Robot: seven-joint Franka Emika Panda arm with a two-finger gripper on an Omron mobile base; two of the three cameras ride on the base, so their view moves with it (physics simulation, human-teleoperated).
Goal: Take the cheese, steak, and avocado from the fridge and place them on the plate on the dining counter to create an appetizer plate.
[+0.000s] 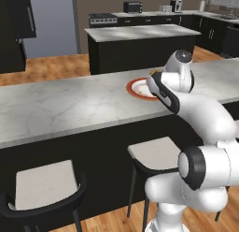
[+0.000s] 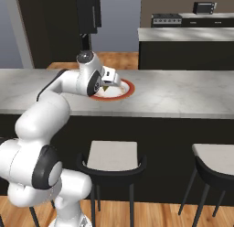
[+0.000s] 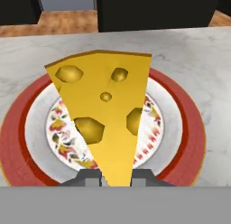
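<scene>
Marbled dining counter, red-rimmed plate on it

Yellow-orange holed cheese, red-rimmed floral plate, grey marbled counter

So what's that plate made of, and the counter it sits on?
The plate looks like glazed ceramic: a smooth red rim and a painted flower pattern in the middle. The dining counter looks like polished marble, pale grey with thin darker veins, though it could be imitation stone.

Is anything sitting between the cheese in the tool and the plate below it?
Nothing visible. The yellow holed cheese wedge is gripped in the tool directly over the round red-rimmed plate on the pale marbled dining counter. The plate's patterned white middle looks bare, with no other food on it.
</scene>
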